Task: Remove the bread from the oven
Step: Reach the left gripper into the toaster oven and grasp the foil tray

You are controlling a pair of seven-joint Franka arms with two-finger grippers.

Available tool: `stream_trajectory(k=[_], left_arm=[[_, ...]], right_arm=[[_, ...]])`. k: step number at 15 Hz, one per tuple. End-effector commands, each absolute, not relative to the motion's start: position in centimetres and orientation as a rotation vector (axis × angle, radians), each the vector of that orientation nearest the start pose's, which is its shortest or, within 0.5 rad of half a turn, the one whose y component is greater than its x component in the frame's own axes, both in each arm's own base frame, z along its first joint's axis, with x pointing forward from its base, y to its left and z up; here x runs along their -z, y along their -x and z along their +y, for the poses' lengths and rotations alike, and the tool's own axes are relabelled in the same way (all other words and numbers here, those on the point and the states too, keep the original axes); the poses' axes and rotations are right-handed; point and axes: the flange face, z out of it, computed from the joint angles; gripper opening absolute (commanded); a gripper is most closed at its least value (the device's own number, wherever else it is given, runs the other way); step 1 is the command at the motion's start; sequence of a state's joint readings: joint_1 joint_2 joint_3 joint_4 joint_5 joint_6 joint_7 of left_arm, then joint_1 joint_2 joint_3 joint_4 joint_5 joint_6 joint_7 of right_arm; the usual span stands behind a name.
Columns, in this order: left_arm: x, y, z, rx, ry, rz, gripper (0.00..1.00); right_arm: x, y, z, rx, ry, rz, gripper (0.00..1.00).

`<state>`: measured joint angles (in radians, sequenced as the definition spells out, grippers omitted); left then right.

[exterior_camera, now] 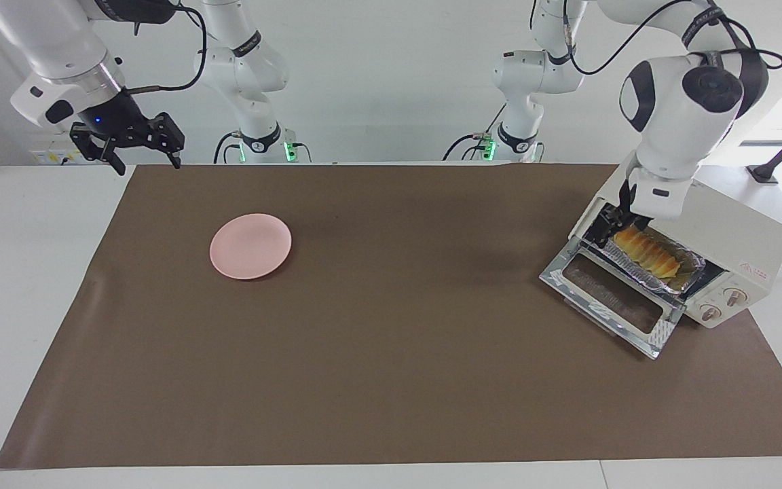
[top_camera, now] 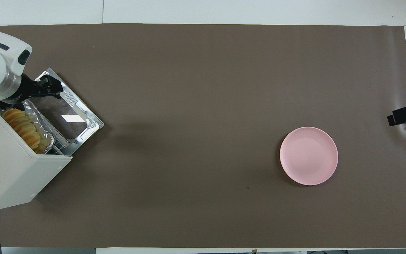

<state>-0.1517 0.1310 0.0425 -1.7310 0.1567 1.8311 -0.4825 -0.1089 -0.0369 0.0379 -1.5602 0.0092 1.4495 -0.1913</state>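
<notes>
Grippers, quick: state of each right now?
Left gripper: at the cream-white toaster oven's mouth by the crinkled silver foil tray; open, but whether it grips anything cannot be told.
Right gripper: open, empty, waiting.

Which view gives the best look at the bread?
The facing view: the bread lies lengthwise in its foil tray at the mouth of the open oven, with the left pincer at one end. In the overhead view the oven top and the left arm hide part of it.

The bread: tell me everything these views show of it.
The bread is a small oblong golden-yellow loaf, browner on top, with crosswise ridges like slices. It lies flat in a crinkled silver foil tray at the mouth of the oven, whose glass door hangs open. The left hand is at its end; contact is unclear.
</notes>
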Motion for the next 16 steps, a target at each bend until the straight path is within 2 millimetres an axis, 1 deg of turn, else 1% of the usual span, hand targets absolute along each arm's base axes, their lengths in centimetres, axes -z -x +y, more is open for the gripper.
stream_trajectory(k=[1, 2, 3, 6, 7, 8, 10, 13, 15, 16], left_arm=[[-45.4, -60.0, -4.4, 0.088, 2.867, -0.573, 1.0], [-44.9, -60.2, -3.5, 0.115, 2.857, -0.578, 1.0], [-44.6, -60.5, -1.7, 0.133, 2.854, -0.616, 1.0], [-41.8, -60.6, 0.3, 0.12, 2.826, -0.622, 1.0], [-41.0, -60.5, 0.4, 0.127, 2.822, -0.608, 1.0], [-40.7, -60.6, 0.4, 0.145, 2.828, -0.605, 1.0], [-39.4, -60.8, 0.3, 0.137, 2.829, -0.608, 1.0], [-38.9, -61.1, 0.1, 0.153, 2.832, -0.618, 1.0], [-37.4, -60.8, 0.1, 0.133, 2.833, -0.614, 1.0], [-37.4, -60.8, 0.1, 0.133, 2.833, -0.615, 0.96]], right_arm=[[-63.8, -52.6, -3.7, -0.132, 3.127, -0.203, 1.0], [-63.8, -52.6, -3.7, -0.132, 3.127, -0.203, 1.0], [-63.8, -52.6, -3.6, -0.132, 3.127, -0.206, 1.0], [-63.8, -52.6, -3.7, -0.132, 3.127, -0.203, 1.0], [-63.8, -52.6, -3.7, -0.132, 3.127, -0.203, 1.0], [-63.8, -52.6, -3.6, -0.132, 3.127, -0.206, 1.0], [-63.8, -52.6, -3.7, -0.132, 3.127, -0.203, 1.0], [-63.8, -52.6, -3.7, -0.132, 3.127, -0.203, 1.0], [-63.8, -52.6, -3.7, -0.132, 3.127, -0.203, 1.0], [-63.8, -52.6, -3.6, -0.132, 3.127, -0.206, 1.0]])
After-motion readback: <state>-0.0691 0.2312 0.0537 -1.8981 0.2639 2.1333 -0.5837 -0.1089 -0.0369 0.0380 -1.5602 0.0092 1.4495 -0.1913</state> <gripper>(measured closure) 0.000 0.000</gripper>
